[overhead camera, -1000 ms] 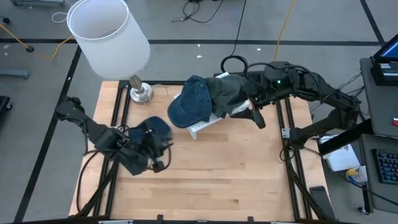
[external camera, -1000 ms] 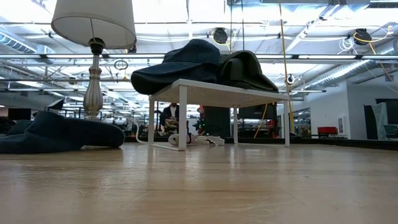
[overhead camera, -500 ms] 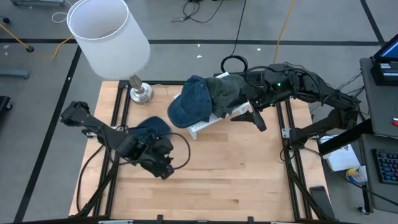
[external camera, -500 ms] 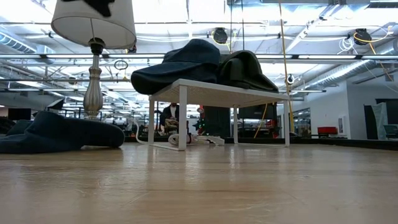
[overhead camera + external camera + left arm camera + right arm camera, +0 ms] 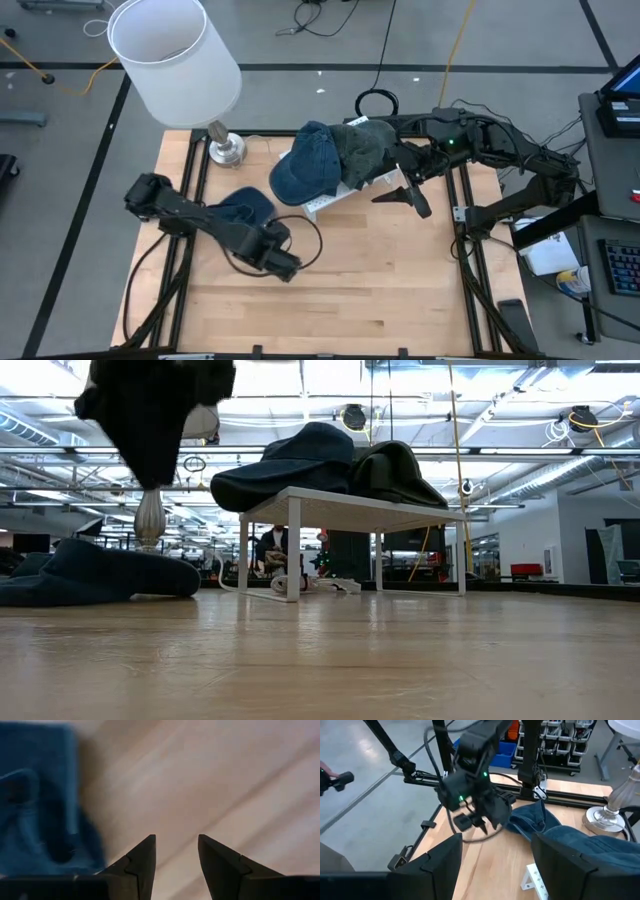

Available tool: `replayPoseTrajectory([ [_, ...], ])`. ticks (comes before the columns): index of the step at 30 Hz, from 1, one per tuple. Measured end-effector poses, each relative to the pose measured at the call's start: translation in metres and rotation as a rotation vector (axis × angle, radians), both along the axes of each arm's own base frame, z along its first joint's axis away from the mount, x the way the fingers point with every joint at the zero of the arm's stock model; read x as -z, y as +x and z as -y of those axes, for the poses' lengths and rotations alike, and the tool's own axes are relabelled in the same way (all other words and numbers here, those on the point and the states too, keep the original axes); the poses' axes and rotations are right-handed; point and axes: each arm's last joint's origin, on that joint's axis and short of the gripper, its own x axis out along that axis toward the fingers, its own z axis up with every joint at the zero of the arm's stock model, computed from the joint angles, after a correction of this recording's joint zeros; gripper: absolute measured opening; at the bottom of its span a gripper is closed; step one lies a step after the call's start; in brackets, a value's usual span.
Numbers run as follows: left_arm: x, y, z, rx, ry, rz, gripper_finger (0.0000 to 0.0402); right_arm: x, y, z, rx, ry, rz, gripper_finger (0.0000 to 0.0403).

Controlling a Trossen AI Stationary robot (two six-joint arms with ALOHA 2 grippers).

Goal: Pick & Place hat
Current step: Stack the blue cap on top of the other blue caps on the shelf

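Hat (image 5: 243, 207) flat on the table near its left edge, just beside the left gripper (image 5: 283, 268), which hangs empty with jaws apart. Right gripper (image 5: 408, 192) also open, near the rack (image 5: 330, 200) toward the far edge that carries two more hats (image 5: 312, 160).

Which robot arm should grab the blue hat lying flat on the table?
Probably the left. The left gripper hangs with open fingers right beside the blue hat on the table. The right gripper sits across the table by the white rack.
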Motion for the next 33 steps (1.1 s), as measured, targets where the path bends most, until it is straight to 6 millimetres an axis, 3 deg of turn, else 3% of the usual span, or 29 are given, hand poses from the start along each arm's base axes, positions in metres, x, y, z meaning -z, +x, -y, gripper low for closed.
replayPoseTrajectory([
  [6, 0.014, -0.001, -0.011, -0.058, 0.059, -0.159, 0.0152, 0.000, 0.000, 0.000, -0.006, -0.017, 0.006, 0.0227],
  [18, 0.024, -0.010, -0.021, -0.070, 0.254, -0.247, 0.0152, -0.001, 0.000, 0.000, -0.039, -0.094, 0.037, 0.0228],
  [33, 0.072, -0.033, -0.032, -0.084, 0.314, -0.336, 0.0152, -0.004, 0.002, 0.000, -0.036, -0.097, 0.075, 0.0228],
])
